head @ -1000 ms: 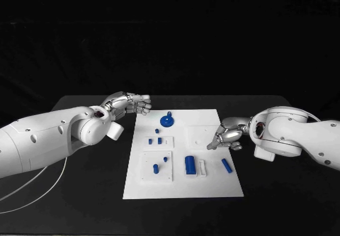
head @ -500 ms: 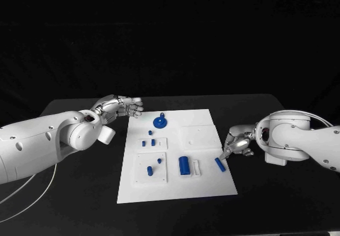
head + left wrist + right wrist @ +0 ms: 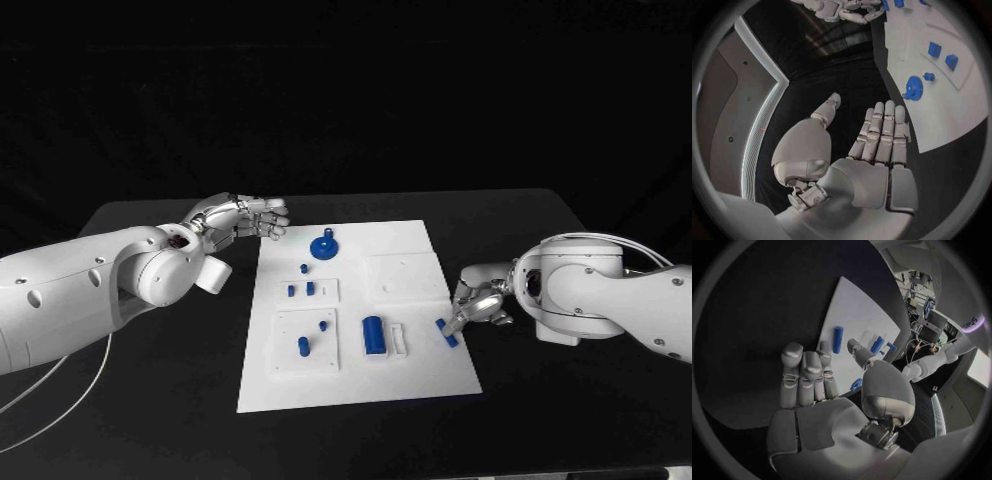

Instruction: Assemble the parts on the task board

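One small blue plastic peg [image 3: 447,333] lies at the white task board's [image 3: 411,380] right edge; the right hand [image 3: 477,303] seems to touch it, fingers apart. Next it must pinch it. The left hand [image 3: 238,215] waits, fingers loose, holding nothing

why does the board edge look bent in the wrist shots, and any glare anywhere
Fisheye bending: in the left wrist view the task board has a curved edge, and likewise in the right wrist view; in the head view its edges run straight. Glare: the board is bright white in the head view, the blue parts still distinct; the table stays dark.
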`<action>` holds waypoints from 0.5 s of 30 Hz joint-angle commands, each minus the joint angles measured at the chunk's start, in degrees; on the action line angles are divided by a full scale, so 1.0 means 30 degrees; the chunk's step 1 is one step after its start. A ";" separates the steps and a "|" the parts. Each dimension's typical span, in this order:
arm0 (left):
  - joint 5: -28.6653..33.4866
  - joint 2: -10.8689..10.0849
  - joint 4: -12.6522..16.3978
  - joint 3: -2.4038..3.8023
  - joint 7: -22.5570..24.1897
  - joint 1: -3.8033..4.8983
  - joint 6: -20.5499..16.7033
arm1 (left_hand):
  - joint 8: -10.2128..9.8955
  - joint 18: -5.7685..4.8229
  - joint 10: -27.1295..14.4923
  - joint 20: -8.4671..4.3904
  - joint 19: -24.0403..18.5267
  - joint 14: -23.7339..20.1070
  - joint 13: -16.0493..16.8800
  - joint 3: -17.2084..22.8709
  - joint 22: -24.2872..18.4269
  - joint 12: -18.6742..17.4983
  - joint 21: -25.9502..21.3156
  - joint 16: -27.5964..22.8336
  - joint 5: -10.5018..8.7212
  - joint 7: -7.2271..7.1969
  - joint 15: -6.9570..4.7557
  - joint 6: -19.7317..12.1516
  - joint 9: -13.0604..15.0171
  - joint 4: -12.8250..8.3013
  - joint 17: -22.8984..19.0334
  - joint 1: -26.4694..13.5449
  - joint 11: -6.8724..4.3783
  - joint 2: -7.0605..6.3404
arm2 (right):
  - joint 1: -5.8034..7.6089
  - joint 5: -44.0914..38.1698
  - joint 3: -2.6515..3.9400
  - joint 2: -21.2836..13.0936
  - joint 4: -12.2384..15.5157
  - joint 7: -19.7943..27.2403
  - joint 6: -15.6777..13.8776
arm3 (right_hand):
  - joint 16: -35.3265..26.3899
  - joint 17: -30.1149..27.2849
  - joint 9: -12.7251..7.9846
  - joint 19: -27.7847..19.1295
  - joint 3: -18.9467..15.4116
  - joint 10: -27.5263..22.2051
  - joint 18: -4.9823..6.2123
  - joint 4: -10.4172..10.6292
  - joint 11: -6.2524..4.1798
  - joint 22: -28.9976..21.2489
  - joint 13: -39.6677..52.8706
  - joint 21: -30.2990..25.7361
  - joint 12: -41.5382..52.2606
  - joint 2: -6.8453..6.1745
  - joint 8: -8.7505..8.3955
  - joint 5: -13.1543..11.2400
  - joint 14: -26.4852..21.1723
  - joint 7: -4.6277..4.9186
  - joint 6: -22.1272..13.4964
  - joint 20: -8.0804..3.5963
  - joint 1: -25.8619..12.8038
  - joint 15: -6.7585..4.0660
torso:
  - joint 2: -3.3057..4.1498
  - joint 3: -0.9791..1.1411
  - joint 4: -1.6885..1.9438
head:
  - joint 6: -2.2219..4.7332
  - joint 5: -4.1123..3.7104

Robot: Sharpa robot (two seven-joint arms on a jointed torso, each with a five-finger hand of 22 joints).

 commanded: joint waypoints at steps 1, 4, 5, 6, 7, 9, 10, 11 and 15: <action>-0.0058 0.0006 0.0052 0.0011 0.0140 0.0010 0.0270 | 0.0113 0.0186 -0.0088 -0.0019 0.0120 -0.0098 -0.0024 -0.0010 0.0026 0.0086 -0.0074 -0.0131 -0.0066 0.0058 0.0055 -0.0118 -0.0024 0.0132 0.0025 -0.0112 -0.0012 -0.0046 | -0.0062 -0.0421 0.0011 0.0121 0.0051 0.0195 -0.0459 | -0.0054 -0.0009 0.0027 0.0042 -0.0087 0.0048 0.0838 0.0089 -0.0061 0.0015 -0.0022 0.0050 -0.0056 0.0033 0.0056 0.0046 0.0060 0.0152 -0.0041 0.0097 -0.0176 0.0016 | 0.0009 -0.0036 0.0022 | -0.0059 0.0003; -0.0058 0.0004 0.0067 0.0009 0.0144 0.0010 0.0290 | 0.0113 0.0186 -0.0088 -0.0018 0.0120 -0.0098 -0.0024 -0.0010 0.0027 0.0086 -0.0075 -0.0131 -0.0066 0.0058 0.0055 -0.0118 -0.0024 0.0133 0.0025 -0.0113 -0.0011 -0.0046 | -0.0184 -0.0908 -0.0006 0.0349 -0.0114 0.0162 -0.0439 | -0.0044 -0.0002 0.0066 0.0045 -0.0156 0.0066 0.0838 0.0064 -0.0086 0.0022 -0.0020 0.0062 -0.0048 0.0073 0.0114 0.0046 0.0064 0.0124 0.0045 0.0090 -0.0174 -0.0003 | 0.0005 -0.0057 0.0037 | -0.0069 0.0014; -0.0058 -0.0001 0.0074 0.0009 0.0144 0.0010 0.0296 | 0.0113 0.0186 -0.0088 -0.0018 0.0120 -0.0098 -0.0024 -0.0010 0.0027 0.0086 -0.0075 -0.0131 -0.0066 0.0058 0.0055 -0.0118 -0.0024 0.0133 0.0026 -0.0113 -0.0011 -0.0045 | -0.0265 -0.1073 -0.0011 0.0382 -0.0141 0.0156 -0.0393 | -0.0038 0.0001 0.0105 0.0045 -0.0186 0.0079 0.0838 0.0035 -0.0108 0.0027 -0.0018 0.0070 -0.0043 0.0120 0.0178 0.0046 0.0067 0.0097 0.0142 0.0085 -0.0149 -0.0016 | -0.0003 -0.0062 0.0043 | -0.0079 0.0011; -0.0058 -0.0005 0.0078 0.0009 0.0144 0.0010 0.0296 | 0.0113 0.0186 -0.0088 -0.0018 0.0120 -0.0099 -0.0024 -0.0010 0.0028 0.0086 -0.0075 -0.0132 -0.0066 0.0058 0.0055 -0.0118 -0.0024 0.0134 0.0026 -0.0112 -0.0011 -0.0045 | -0.0388 -0.1183 -0.0015 0.0415 -0.0168 0.0173 -0.0307 | -0.0032 0.0005 0.0150 0.0044 -0.0208 0.0090 0.0838 -0.0014 -0.0133 0.0033 -0.0016 0.0078 -0.0037 0.0170 0.0245 0.0046 0.0069 0.0067 0.0240 0.0080 -0.0099 -0.0034 | -0.0003 -0.0064 0.0043 | -0.0079 0.0011; -0.0058 -0.0012 0.0080 0.0009 0.0144 0.0010 0.0292 | 0.0114 0.0186 -0.0088 -0.0018 0.0121 -0.0098 -0.0024 -0.0009 0.0028 0.0086 -0.0075 -0.0132 -0.0066 0.0058 0.0055 -0.0118 -0.0025 0.0134 0.0027 -0.0112 -0.0011 -0.0043 | -0.0543 -0.1192 -0.0015 0.0443 -0.0194 0.0147 -0.0241 | -0.0025 0.0010 0.0201 0.0042 -0.0241 0.0106 0.0838 -0.0100 -0.0165 0.0041 -0.0014 0.0088 -0.0031 0.0220 0.0306 0.0046 0.0069 0.0035 0.0318 0.0074 -0.0018 -0.0060 | 0.0000 -0.0068 0.0046 | -0.0110 -0.0026; -0.0031 -0.0032 0.0080 0.0009 0.0140 0.0012 0.0248 | 0.0114 0.0186 -0.0088 -0.0018 0.0121 -0.0098 -0.0024 -0.0009 0.0029 0.0086 -0.0076 -0.0132 -0.0066 0.0058 0.0055 -0.0118 -0.0025 0.0135 0.0027 -0.0112 -0.0011 -0.0043 | -0.0721 -0.1355 -0.0017 0.0588 -0.0284 0.0140 -0.0195 | -0.0022 0.0012 0.0232 0.0039 -0.0279 0.0118 0.0838 -0.0148 -0.0183 0.0047 -0.0014 0.0096 -0.0029 0.0253 0.0332 0.0047 0.0070 0.0016 0.0340 0.0074 0.0012 -0.0079 | 0.0004 -0.0067 0.0043 | -0.0127 -0.0058; -0.0031 -0.0054 0.0092 0.0009 0.0129 0.0012 0.0259 | 0.0114 0.0186 -0.0088 -0.0018 0.0121 -0.0098 -0.0024 -0.0009 0.0029 0.0086 -0.0076 -0.0133 -0.0066 0.0059 0.0055 -0.0118 -0.0025 0.0136 0.0028 -0.0112 -0.0011 -0.0041 | -0.0754 -0.1589 -0.0017 0.0708 -0.0352 0.0118 -0.0180 | -0.0010 0.0018 0.0285 0.0043 -0.0316 0.0151 0.0838 -0.0248 -0.0215 0.0059 -0.0008 0.0116 -0.0014 0.0345 0.0388 0.0047 0.0075 -0.0016 0.0405 0.0075 0.0109 -0.0102 | 0.0008 -0.0065 0.0038 | -0.0126 -0.0064; -0.0031 -0.0065 0.0103 0.0009 0.0129 0.0012 0.0257 | 0.0114 0.0186 -0.0088 -0.0018 0.0121 -0.0098 -0.0024 -0.0009 0.0030 0.0086 -0.0076 -0.0133 -0.0066 0.0058 0.0055 -0.0118 -0.0026 0.0136 0.0028 -0.0112 -0.0011 -0.0040 | -0.0785 -0.1835 -0.0020 0.0800 -0.0397 0.0103 -0.0147 | 0.0000 0.0023 0.0324 0.0042 -0.0376 0.0174 0.0838 -0.0319 -0.0234 0.0070 -0.0004 0.0131 -0.0008 0.0424 0.0414 0.0047 0.0078 -0.0035 0.0423 0.0081 0.0146 -0.0121 | 0.0008 -0.0065 0.0038 | -0.0126 -0.0064; -0.0031 -0.0082 0.0116 0.0009 0.0131 0.0012 0.0279 | 0.0116 0.0185 -0.0088 -0.0018 0.0122 -0.0097 -0.0023 -0.0010 0.0033 0.0086 -0.0078 -0.0134 -0.0066 0.0059 0.0055 -0.0118 -0.0027 0.0138 0.0031 -0.0113 -0.0011 -0.0041 | -0.0992 -0.3116 -0.0050 0.1054 -0.0547 0.0001 -0.0138 | 0.0017 0.0031 0.0431 0.0025 -0.0492 0.0212 0.0838 -0.0629 -0.0266 0.0096 -0.0001 0.0166 -0.0017 0.0728 0.0460 0.0046 0.0076 -0.0066 0.0424 0.0099 0.0403 -0.0151 | 0.0002 -0.0039 0.0016 | -0.0216 -0.0050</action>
